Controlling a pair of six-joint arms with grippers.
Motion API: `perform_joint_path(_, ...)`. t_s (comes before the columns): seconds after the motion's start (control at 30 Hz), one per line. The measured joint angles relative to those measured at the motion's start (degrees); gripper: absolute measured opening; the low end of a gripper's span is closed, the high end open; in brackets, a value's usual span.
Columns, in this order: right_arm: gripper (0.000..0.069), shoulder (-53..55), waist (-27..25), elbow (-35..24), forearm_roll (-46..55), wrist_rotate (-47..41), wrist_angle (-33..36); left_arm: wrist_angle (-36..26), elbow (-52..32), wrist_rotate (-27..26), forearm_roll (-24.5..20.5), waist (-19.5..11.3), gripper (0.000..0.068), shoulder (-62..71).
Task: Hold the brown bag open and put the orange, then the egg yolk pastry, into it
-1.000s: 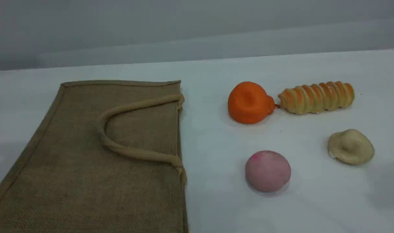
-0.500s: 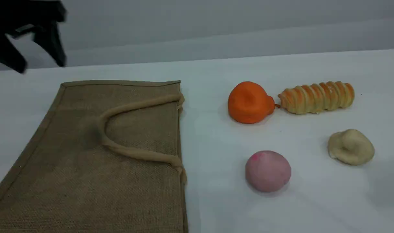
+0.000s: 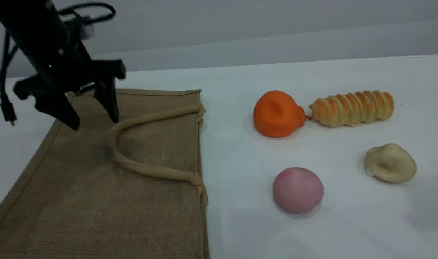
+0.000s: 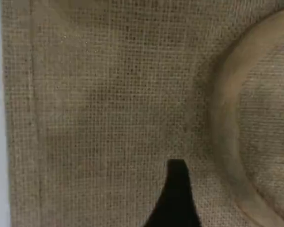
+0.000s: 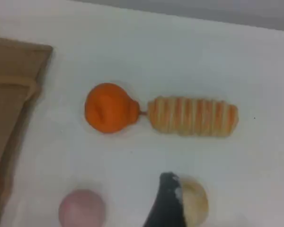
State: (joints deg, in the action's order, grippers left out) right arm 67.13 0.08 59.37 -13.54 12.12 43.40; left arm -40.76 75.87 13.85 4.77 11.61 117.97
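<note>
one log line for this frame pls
left gripper: open, above flat bag, by handle | right gripper: open, empty | orange, pastry: on table

A robot test bench in a laboratory-like setting. A plain white table (image 3: 348,230) stands before a bare grey wall (image 3: 276,32), without furniture or household fittings in view. A black robot arm (image 3: 35,39) with exposed dangling cables (image 3: 4,97) enters from above. The items laid out are props: a jute bag (image 3: 96,201) and soft imitation foods, namely an orange (image 3: 276,114), a ridged bread roll (image 3: 352,108), a pink ball (image 3: 298,190) and a pale bun (image 3: 390,163).
</note>
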Motion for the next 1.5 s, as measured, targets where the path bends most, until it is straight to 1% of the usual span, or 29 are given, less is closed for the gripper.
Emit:
perform_joint_path(0.17,0.0551,0.0,0.0,0.0,0.3,0.0,0.0,0.4,0.3,0.0,-0.1,0.0,0.0538,2.2)
perform_joint_path(0.9,0.0551,0.0,0.0,0.0,0.2,0.0,0.1,5.8,0.4,0.1,0.4,0.0,0.0538,7.1)
perform_joint_path(1.0,0.0551,0.0,0.0,0.0,0.2,0.0,0.2,5.8,0.4,0.1,0.4,0.0,0.0524,7.1)
perform_joint_path(1.13,0.0551,0.0,0.0,0.0,0.2,0.0,0.2,5.7,0.4,0.1,0.4,0.0,0.0465,7.1)
perform_joint_path(1.43,0.0551,0.0,0.0,0.0,0.2,0.0,0.2,5.7,0.4,0.1,0.4,0.0,0.0244,7.1)
perform_joint_path(1.5,0.0551,0.0,0.0,0.0,0.2,0.0,0.2,5.7,0.4,0.1,0.4,0.0,0.0207,7.1)
